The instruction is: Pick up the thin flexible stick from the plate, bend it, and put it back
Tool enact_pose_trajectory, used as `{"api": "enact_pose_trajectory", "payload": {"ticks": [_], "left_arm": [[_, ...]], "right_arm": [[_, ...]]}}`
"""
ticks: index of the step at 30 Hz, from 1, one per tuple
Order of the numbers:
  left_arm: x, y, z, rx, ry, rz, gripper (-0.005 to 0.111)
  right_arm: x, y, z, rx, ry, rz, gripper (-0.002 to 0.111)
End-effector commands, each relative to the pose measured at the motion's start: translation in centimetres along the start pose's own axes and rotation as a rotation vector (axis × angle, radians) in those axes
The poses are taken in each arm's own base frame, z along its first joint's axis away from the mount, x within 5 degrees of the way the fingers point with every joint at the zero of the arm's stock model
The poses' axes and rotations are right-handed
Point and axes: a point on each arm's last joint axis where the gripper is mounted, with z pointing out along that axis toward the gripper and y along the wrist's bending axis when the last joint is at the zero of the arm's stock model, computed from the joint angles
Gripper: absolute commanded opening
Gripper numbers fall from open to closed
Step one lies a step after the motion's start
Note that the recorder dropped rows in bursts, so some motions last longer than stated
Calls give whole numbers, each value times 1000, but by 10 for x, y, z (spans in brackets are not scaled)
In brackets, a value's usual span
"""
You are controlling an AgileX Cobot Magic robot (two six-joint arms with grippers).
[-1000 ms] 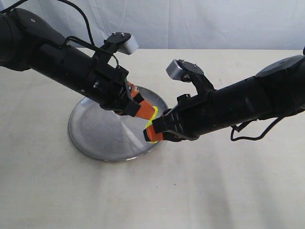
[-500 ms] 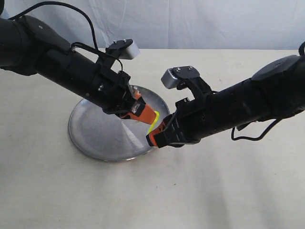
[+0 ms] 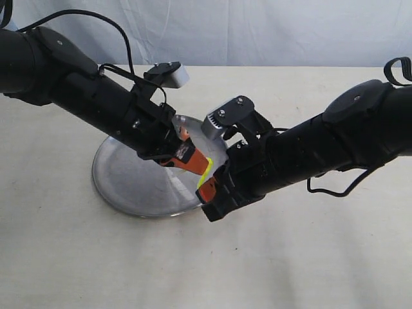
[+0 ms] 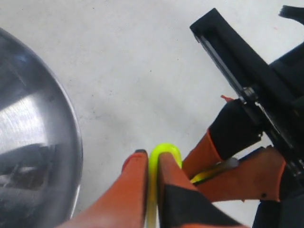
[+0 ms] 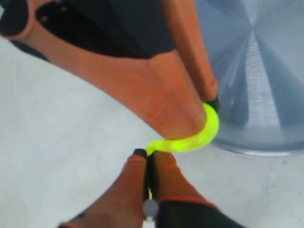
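Observation:
The thin yellow-green stick [image 3: 205,172] hangs in the air between my two grippers, over the right rim of the shiny steel plate [image 3: 129,180]. It curls in a tight bend [image 5: 199,137] round the left gripper's fingertip. My left gripper [image 3: 193,159] is shut on one end of the stick [image 4: 164,153]. My right gripper [image 3: 206,190] is shut on the other end, whose whitish tip [image 5: 150,207] shows between the orange fingers [image 5: 126,190]. The two grippers nearly touch.
The plate [image 5: 256,71] lies on a pale cloth-covered table [image 3: 290,257]. A light backdrop rises behind the table. Both black arms slant down over the plate's right side.
Both grippers have dropped slightly toward the plate's right rim. The stick between them has gone from a loose wave to a tighter curl.

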Motion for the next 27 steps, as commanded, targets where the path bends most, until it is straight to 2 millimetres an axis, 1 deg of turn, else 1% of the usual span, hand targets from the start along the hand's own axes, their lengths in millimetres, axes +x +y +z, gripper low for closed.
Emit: {"api": "enact_pose_trajectory", "payload": {"ticks": [1,5,9,11,12,15,19,25,27], "left_arm": [[-14,-18,-2,101,-97,-105,0],[-14,-18,-2,101,-94,-122,0],[-14,-17,-2,97,-93,-141,0],[-13,-17,-2,92,-90,-125,0],[-13,-17,-2,87,-94,-55,0],[-13,-17,-2,87,-94,-49,0],[-13,-16,-2,86,-93,-48,0],[-13,-16,-2,82,-86,-38,0],[-12,-14,-2,54,-81,-24,0]], "right_arm": [[3,7,4,-46,27,-103,-1],[3,7,4,-51,26,-168,-1],[2,6,4,-35,22,-176,-1],[0,6,4,-35,4,-149,-1],[-2,7,4,-40,-27,-97,-1],[-10,7,3,-51,-103,22,-1],[-14,7,3,-63,-152,167,-1],[-15,8,3,-76,-160,283,-1],[-15,8,3,-79,-158,323,-1]]}}
